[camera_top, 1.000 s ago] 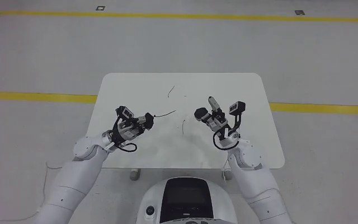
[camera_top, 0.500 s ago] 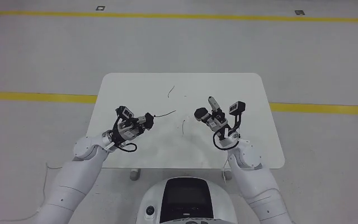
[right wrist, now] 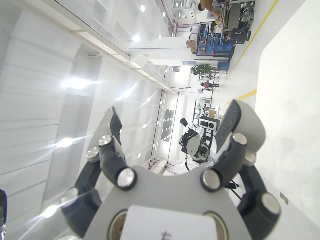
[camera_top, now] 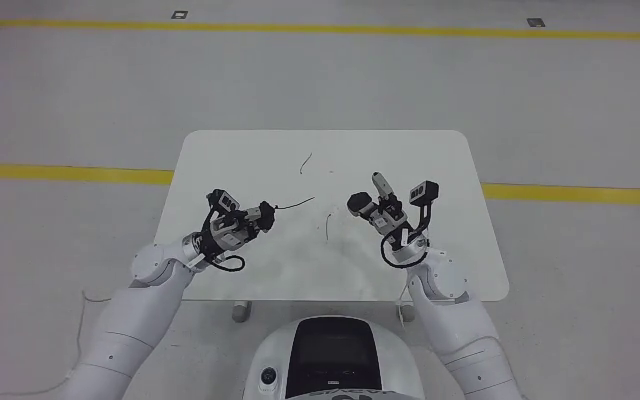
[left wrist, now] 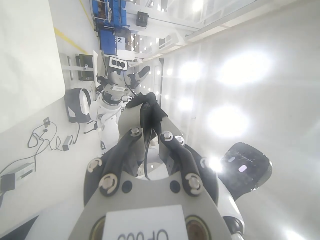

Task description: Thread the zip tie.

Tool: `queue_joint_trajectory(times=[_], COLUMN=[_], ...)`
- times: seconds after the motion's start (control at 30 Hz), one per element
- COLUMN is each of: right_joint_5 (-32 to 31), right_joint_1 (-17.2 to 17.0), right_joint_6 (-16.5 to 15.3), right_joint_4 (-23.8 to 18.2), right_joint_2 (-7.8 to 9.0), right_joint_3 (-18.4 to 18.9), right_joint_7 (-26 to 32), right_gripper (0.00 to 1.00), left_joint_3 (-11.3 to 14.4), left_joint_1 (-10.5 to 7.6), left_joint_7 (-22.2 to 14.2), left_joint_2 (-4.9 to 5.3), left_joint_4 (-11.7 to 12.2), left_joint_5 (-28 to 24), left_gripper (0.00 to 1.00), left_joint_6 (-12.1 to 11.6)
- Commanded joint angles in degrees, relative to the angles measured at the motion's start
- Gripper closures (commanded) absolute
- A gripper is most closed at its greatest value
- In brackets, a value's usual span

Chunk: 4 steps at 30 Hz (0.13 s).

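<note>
Strap of the zip tie (camera_top: 295, 204) stuck out from my left gripper (camera_top: 266, 214), which pinched one end above the table (camera_top: 440, 160). I judged it light, springy and slick, best taken near its free tip. My right gripper (right wrist: 172, 112) stood wide and empty. Spare ties (camera_top: 327, 225) lay on the tabletop

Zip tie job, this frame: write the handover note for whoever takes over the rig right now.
Left end effector: shut on a black zip tie, held over the table, free end pointing toward the other arm.
Right end effector: open, empty, facing the left one across a gap.
Loose on the table: far tie, and near tie between the arms.
Done: one tie picked up.
Left: the threading itself; no loop shows.
</note>
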Motion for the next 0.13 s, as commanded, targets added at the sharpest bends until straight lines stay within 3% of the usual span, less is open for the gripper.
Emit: queue_joint_trajectory(times=[0.0, 0.1], right_joint_5=[0.0, 0.0], right_joint_1=[0.0, 0.0], right_joint_6=[0.0, 0.0], right_joint_4=[0.0, 0.0], right_joint_2=[0.0, 0.0], right_joint_3=[0.0, 0.0], right_joint_7=[0.0, 0.0], right_gripper=[0.0, 0.0], left_joint_3=[0.0, 0.0], left_joint_1=[0.0, 0.0], left_joint_7=[0.0, 0.0], left_joint_2=[0.0, 0.0], left_joint_4=[0.0, 0.0], left_joint_5=[0.0, 0.0], left_gripper=[1.0, 1.0], left_joint_6=[0.0, 0.0])
